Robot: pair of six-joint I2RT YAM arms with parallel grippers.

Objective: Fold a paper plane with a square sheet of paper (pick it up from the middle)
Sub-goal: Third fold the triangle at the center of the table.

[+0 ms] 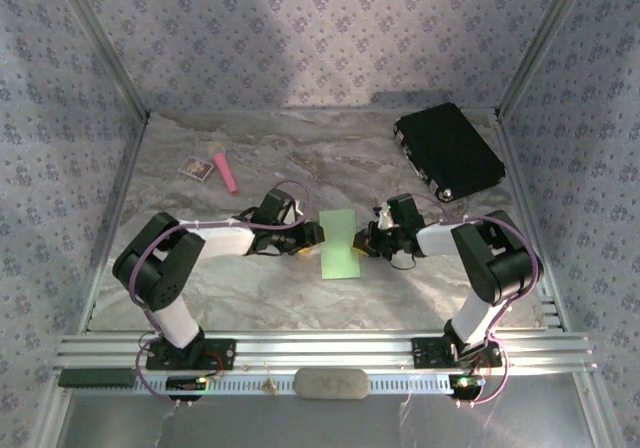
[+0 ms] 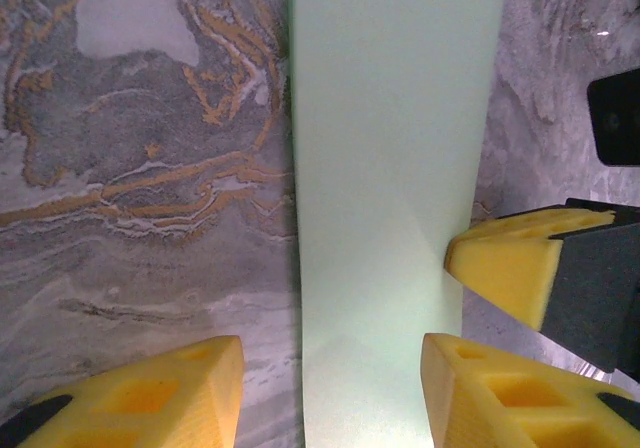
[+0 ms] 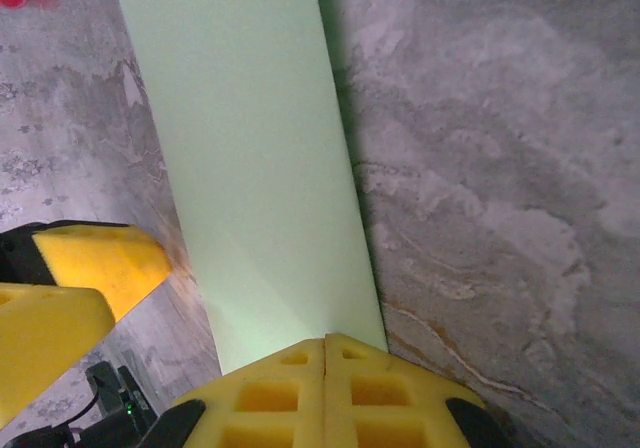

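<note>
Card: small, flat on the far left of the marbled bench, just beside the stick.
Stick: pink with a yellow tip at its far end, lying at a slant, well apart from the paper.
Left arm: stretches in low from the left toward mid-bench.
Left end effector: released. Its yellow fingers stand apart at the paper's left long edge, about midway along it, one finger just off the paper's edge and the other above the paper.
Paper: lime-green, a long narrow rectangle lying flat at mid-bench between the two end effectors, with a faint diagonal crease under the left wrist camera.
Pad: grey oblong on the front rail, between the two arm bases.
Right end effector: clenched, its yellow pads pressed together. The tip meets the paper's right edge, and it cannot be told whether any paper is caught between the pads.
Case: black, flat, at the far right corner, well apart from the paper.
</note>
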